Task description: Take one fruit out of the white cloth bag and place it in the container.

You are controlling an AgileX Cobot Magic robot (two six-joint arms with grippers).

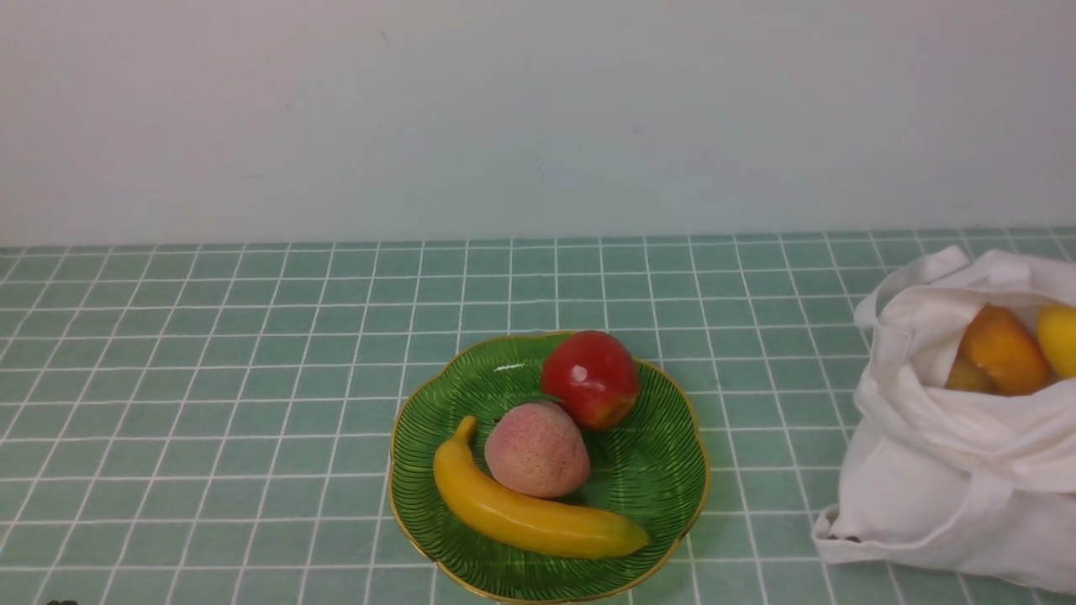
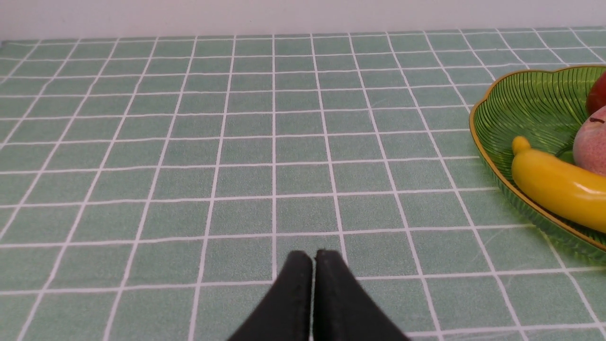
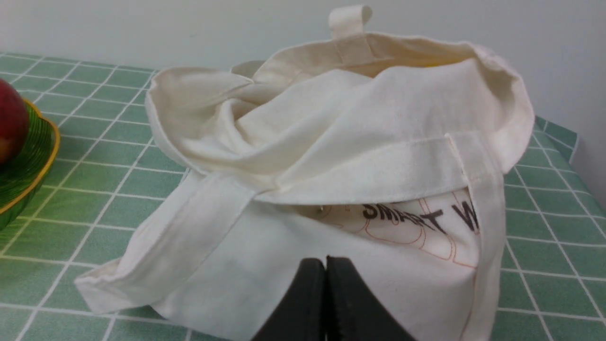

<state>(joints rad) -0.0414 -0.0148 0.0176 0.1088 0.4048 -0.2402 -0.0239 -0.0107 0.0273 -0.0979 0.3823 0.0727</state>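
Bright, even, soft light throughout; faint shadows, small glints on the plate [image 1: 664, 470], sharp focus.

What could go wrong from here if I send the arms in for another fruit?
The banana lies near the green plate's front rim, tip almost at the edge, so a nudge might roll it off. The white cloth bag is slumped with folds around its mouth, so the right gripper, shut now, could snag fabric.

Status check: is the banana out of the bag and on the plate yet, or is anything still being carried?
Done, by the look of it: the banana lies on the green plate beside a peach and a red apple. Nothing is in hand: the left gripper and right gripper both have their jaws shut and empty. The white cloth bag holds other fruit.
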